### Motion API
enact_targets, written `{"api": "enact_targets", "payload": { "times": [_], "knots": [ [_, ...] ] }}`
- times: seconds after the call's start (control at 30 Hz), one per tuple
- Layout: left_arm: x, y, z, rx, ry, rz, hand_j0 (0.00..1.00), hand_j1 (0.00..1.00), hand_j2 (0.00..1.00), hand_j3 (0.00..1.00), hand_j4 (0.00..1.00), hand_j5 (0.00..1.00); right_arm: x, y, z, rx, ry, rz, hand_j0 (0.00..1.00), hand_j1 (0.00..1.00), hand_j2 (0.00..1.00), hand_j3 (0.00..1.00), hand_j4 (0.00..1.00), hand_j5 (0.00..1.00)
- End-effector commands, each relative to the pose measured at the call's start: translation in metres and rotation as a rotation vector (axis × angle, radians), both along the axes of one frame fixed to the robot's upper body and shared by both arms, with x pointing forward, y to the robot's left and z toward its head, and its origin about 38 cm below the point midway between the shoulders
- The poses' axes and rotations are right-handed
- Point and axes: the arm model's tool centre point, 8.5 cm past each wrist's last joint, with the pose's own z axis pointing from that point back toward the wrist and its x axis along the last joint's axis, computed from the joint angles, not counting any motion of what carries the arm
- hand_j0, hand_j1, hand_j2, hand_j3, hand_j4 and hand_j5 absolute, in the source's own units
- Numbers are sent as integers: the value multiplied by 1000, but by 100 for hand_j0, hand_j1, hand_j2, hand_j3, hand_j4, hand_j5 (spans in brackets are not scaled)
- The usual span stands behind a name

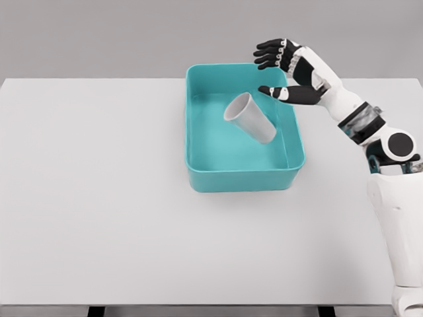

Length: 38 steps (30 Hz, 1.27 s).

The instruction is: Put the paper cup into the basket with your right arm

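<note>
Since the paper cup (pixel 250 117) lies tilted inside the teal basket (pixel 242 178) at upper centre of frame and the right hand (pixel 285 72) hovers spread and empty above its far-right rim, task looks basically done.

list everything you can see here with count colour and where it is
paper cup: one, white, tilted inside the basket, mouth toward the upper left, not held by anything
basket: one, teal, rectangular, on the table just right of centre toward the far edge
table: one, light grey, fills most of the view
right arm: one, white with dark joints, comes in along the right edge
right hand: one, black and white, over the basket's far right corner, fingers spread and holding nothing
left arm: not in view
</note>
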Motion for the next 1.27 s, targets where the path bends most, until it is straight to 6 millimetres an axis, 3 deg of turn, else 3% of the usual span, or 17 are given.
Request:
{"api": "enact_targets", "payload": {
  "times": [0.0,0.17,0.23,0.27,0.3,0.5,0.57,0.63,0.87,0.93,1.23],
  "knots": [
    [0,0,0,0,0,0,100,100,100,100,100,100,0,5,-1,-3,5,9,63,63,63,63,63,63],
    [0,0,0,0,0,0,100,100,100,100,100,100,-1,5,-2,-5,5,9,63,63,63,63,63,63],
    [0,0,0,0,-1,1,100,100,100,100,100,100,-1,4,-3,-4,8,8,68,68,68,68,68,68],
    [0,0,0,0,0,0,100,100,100,100,100,100,-4,3,-1,-8,1,9,76,76,76,76,76,76],
    [0,0,0,0,0,0,100,100,100,100,100,100,-8,6,8,-10,-29,20,99,99,99,99,99,99],
    [0,0,0,0,0,0,100,100,100,100,100,100,-41,-28,23,-23,-47,-19,100,100,100,100,100,100],
    [0,0,0,0,0,0,100,100,100,100,100,100,-56,-53,24,-25,-34,-37,100,100,100,100,100,100],
    [0,0,0,0,0,0,100,100,100,100,100,100,-63,-64,22,-37,-15,-32,100,100,100,100,100,100],
    [0,0,0,0,0,0,100,100,100,100,100,100,-76,-79,21,-80,1,-35,100,100,100,100,100,100],
    [0,0,0,0,0,0,100,100,100,100,100,100,-83,-93,17,-75,11,-66,100,100,100,100,100,100],
    [0,0,0,0,-1,0,100,100,100,100,100,100,-87,-99,11,-79,31,-75,100,100,100,100,100,100]
  ]
}}
